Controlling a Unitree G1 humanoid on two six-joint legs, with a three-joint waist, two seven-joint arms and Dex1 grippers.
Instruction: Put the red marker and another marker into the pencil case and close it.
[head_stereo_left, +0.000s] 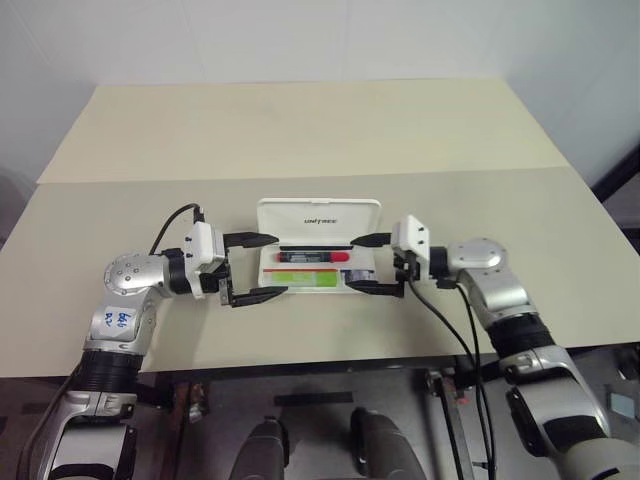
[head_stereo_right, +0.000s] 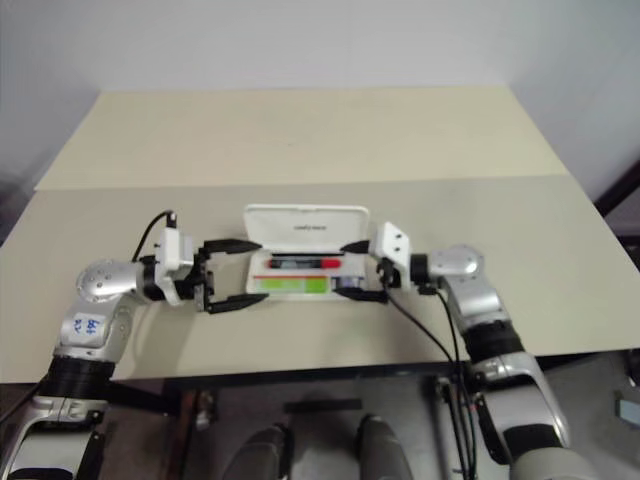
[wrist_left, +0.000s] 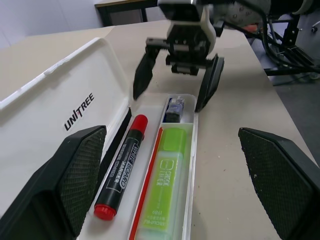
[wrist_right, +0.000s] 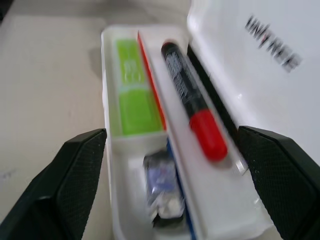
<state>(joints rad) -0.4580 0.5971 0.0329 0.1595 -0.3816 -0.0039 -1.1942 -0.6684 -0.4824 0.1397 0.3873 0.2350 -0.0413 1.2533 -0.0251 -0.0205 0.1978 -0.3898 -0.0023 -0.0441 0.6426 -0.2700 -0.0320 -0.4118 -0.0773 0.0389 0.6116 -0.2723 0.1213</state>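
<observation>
Pencil case (head_stereo_left: 318, 215) lies open on the tan table (head_stereo_left: 300, 130), lid tipped back away from the robot, logo text showing on its inner face. Red marker (wrist_left: 121, 167) lies in the tray compartment nearest the hinge, lengthwise, its red cap toward the robot's right. Green marker (wrist_left: 164, 180) lies in the front compartment, parallel to the red one, a red divider strip between them. A small dark-and-blue object (wrist_left: 174, 108) sits in its own small compartment, to the right of the green marker's; cannot tell what it is.

Left gripper (head_stereo_left: 252, 268) is level at the case's left end, fingers spread wide, holding nothing. Right gripper (head_stereo_left: 372, 264) is at the case's right end, pointing left, fingers spread, empty; its near fingertip is just beside the tray's corner.
</observation>
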